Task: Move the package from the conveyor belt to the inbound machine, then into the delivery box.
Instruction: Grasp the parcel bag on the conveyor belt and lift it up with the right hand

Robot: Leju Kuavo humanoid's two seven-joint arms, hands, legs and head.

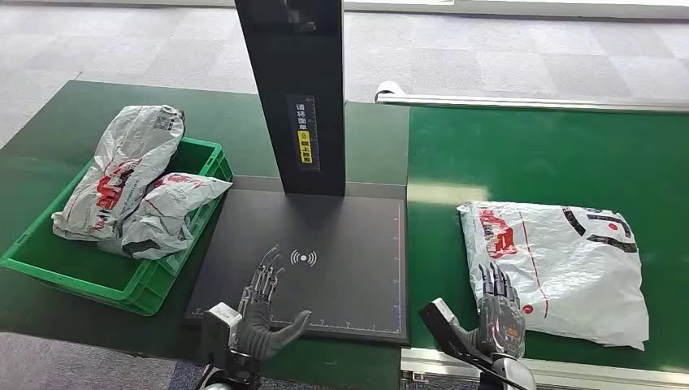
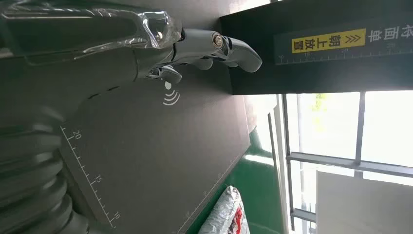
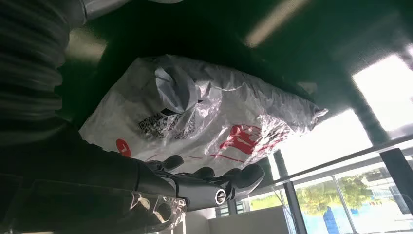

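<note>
Package lies flat on the green conveyor belt, untouched; both moves remain. Right hand hovers at its near edge, fingers spread, holding nothing. Left hand waits, fingers apart, over the inbound machine.

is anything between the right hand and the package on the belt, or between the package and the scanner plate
Nothing visible. The right hand hovers at the near edge of the package on the green belt, and the black scanner plate beside it lies bare; the left hand hangs over its near edge.
</note>
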